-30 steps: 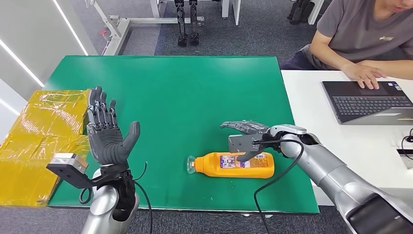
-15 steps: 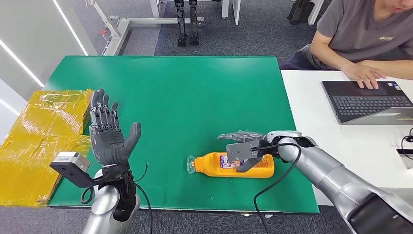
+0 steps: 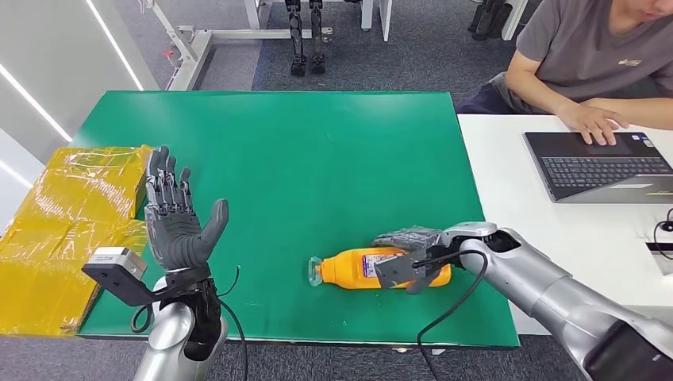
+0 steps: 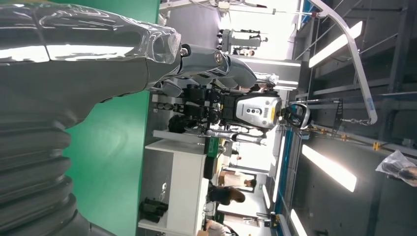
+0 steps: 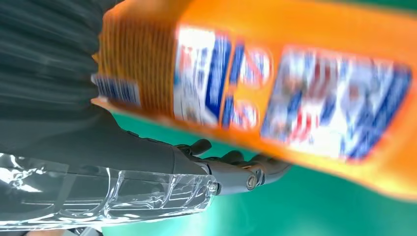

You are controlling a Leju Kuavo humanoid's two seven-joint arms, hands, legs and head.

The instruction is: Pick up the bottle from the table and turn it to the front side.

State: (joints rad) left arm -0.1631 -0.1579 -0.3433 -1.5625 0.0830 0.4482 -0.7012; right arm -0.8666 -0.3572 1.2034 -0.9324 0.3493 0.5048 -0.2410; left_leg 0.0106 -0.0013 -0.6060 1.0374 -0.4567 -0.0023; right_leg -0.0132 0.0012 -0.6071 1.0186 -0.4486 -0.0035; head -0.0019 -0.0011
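An orange bottle [image 3: 349, 267] with a blue and white label lies on its side on the green table [image 3: 278, 151], near the front edge, its clear cap pointing left. My right hand [image 3: 409, 255] is down over the bottle's base half, fingers on the far side and thumb on the near side, gripping it. Up close in the right wrist view, the blurred bottle [image 5: 295, 93] lies against the palm, with the fingers [image 5: 236, 172] reaching past it. My left hand [image 3: 176, 221] is held up over the front left of the table, fingers spread, holding nothing.
A yellow wrapped package [image 3: 59, 230] lies on the table's left end. To the right stands a white desk [image 3: 555, 230] with a laptop [image 3: 603, 165], and a person [image 3: 603, 55] sits there typing. Other robots stand in the room beyond.
My right hand has dropped from just behind the bottle onto it and closed around its base half. The bottle has shifted slightly to the right. The left hand has stayed put.
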